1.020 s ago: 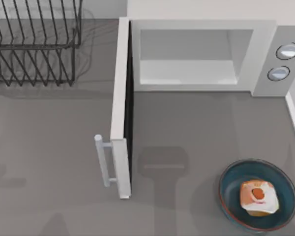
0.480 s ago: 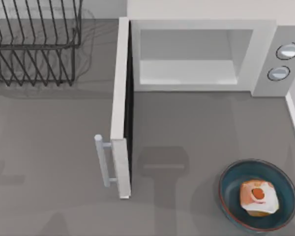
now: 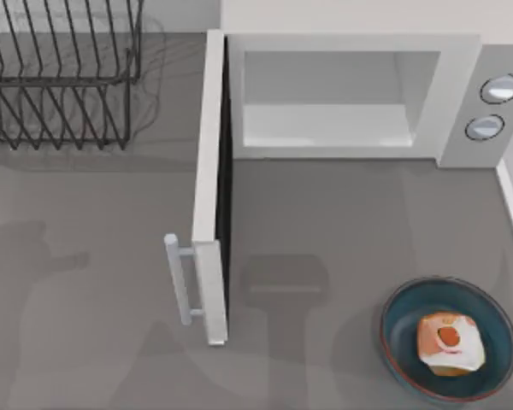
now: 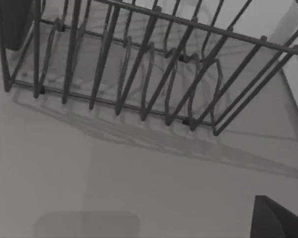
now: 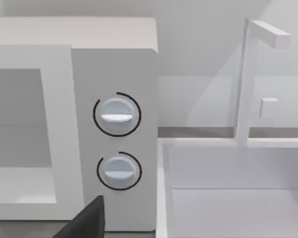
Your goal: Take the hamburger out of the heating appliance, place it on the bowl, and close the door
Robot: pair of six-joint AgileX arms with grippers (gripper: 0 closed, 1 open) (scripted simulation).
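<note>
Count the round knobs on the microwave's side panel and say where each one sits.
2. One knob sits farther back on the microwave's right-hand panel; the other knob sits just in front of it, nearer the bowl.

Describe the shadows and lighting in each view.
Top view: soft, even light; blurry grey shadows fall on the table, a boxy one right of the door and a fainter shape at the table's left. Left wrist view: the dish rack throws a soft, blurry shadow with faint wire lines on the pale surface beneath. Right wrist view: bright, flat light on the heating appliance, with a diagonal shade on the wall behind.
</note>
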